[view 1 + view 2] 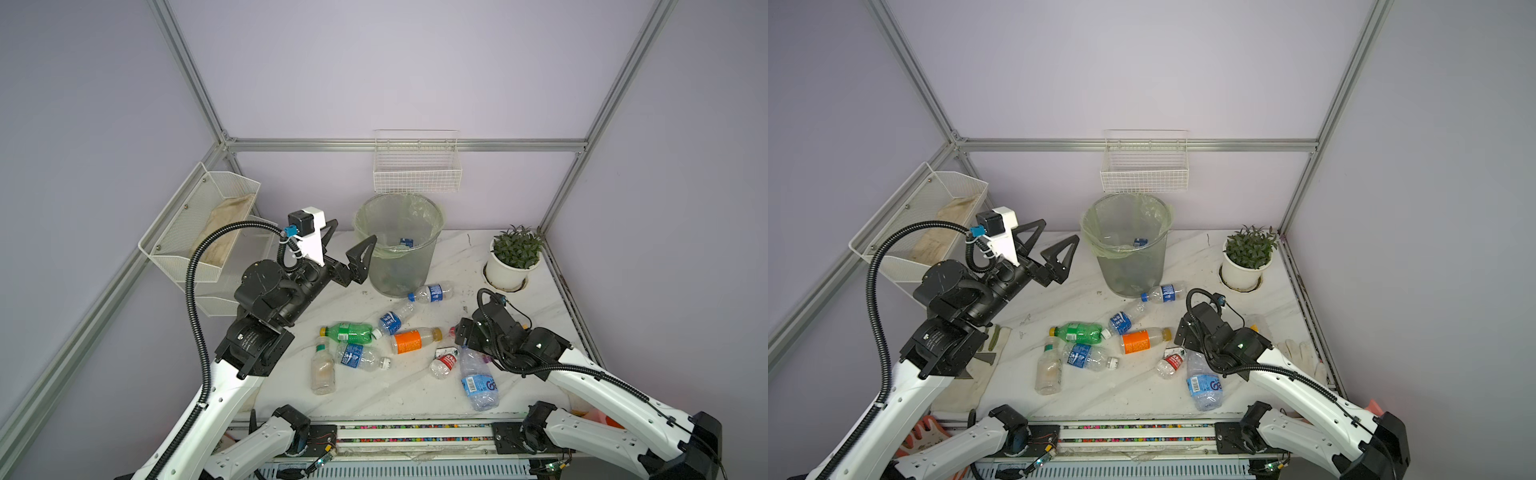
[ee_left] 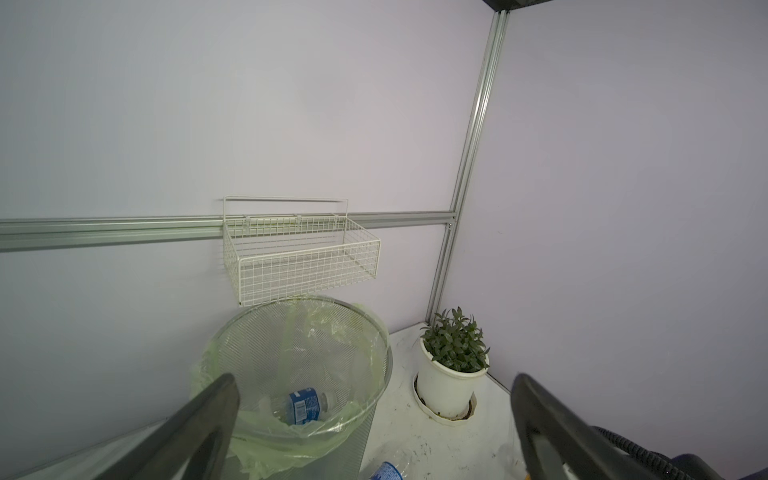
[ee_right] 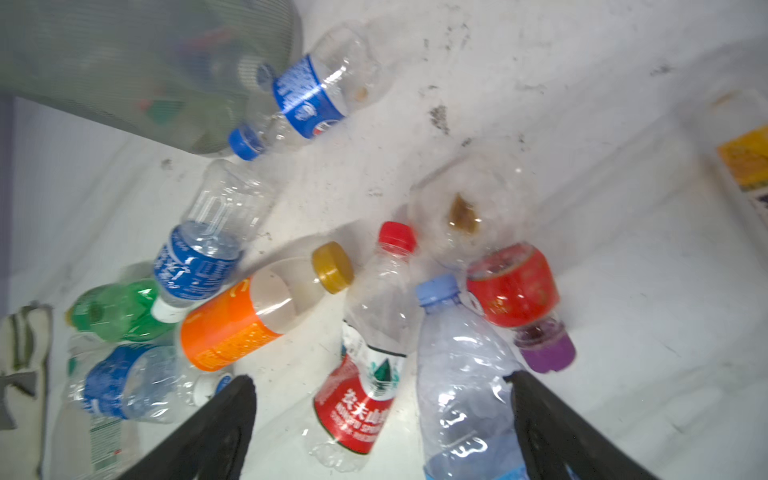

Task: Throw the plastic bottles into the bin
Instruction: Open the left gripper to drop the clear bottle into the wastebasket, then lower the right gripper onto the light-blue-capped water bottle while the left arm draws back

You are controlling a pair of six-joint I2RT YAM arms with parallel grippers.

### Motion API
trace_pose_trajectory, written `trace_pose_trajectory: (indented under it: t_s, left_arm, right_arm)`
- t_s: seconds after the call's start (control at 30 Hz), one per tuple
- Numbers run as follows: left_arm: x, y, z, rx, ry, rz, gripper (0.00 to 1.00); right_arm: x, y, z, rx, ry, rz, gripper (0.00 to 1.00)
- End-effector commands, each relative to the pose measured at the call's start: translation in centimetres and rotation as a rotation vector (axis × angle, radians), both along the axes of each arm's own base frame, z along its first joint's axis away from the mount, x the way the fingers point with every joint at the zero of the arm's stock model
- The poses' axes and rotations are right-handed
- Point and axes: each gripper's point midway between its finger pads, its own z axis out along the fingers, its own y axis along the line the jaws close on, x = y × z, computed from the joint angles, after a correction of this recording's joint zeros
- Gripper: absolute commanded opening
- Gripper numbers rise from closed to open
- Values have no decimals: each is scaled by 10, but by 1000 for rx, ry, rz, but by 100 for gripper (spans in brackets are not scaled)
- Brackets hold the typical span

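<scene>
— Checking the left hand (image 1: 354,230): gaping wide, gripping nothing, hanging just left of the rim of the bin (image 1: 399,266), mid-frame in both top views.
— Spotting one blue-labelled bottle (image 2: 303,405) lying inside the bin.
— And the right hand (image 3: 380,388)?
— Spreading wide too, holding nothing, hovering at lower right over the plastic bottles (image 1: 409,341) lying scattered across the desk (image 1: 395,390) below the bin, a green bottle (image 1: 349,331) among them. In the right wrist view, straddling a red-labelled bottle (image 3: 357,411) and a pale-blue-capped bottle (image 3: 457,374).
</scene>
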Motion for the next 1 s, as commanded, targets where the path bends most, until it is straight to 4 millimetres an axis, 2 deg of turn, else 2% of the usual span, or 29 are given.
trace_pose_trajectory:
  t_s: [0.0,0.13,0.23,0.47,0.67,0.77,0.97]
  left_arm:
    - [1,3,-21,38,23,23,100]
    - [0,4,-33,50,46,24,100]
    - [-2,6,-41,50,65,29,100]
    - [-6,11,-55,56,96,42,100]
    - [-9,15,-62,58,105,52,100]
    - [-11,17,-64,60,110,60,100]
    - [-15,21,-65,65,108,68,100]
  right_arm:
    - [-26,-29,-26,-114,130,-49,97]
    - [-41,-37,-35,-158,197,-13,97]
    - [-44,-30,-36,-147,199,57,97]
    - [-45,-27,-53,-238,289,107,97]
    - [-41,-23,-55,-238,292,102,97]
    - [-37,-15,-58,-224,302,124,97]
    - [-35,0,-83,-213,352,152,97]
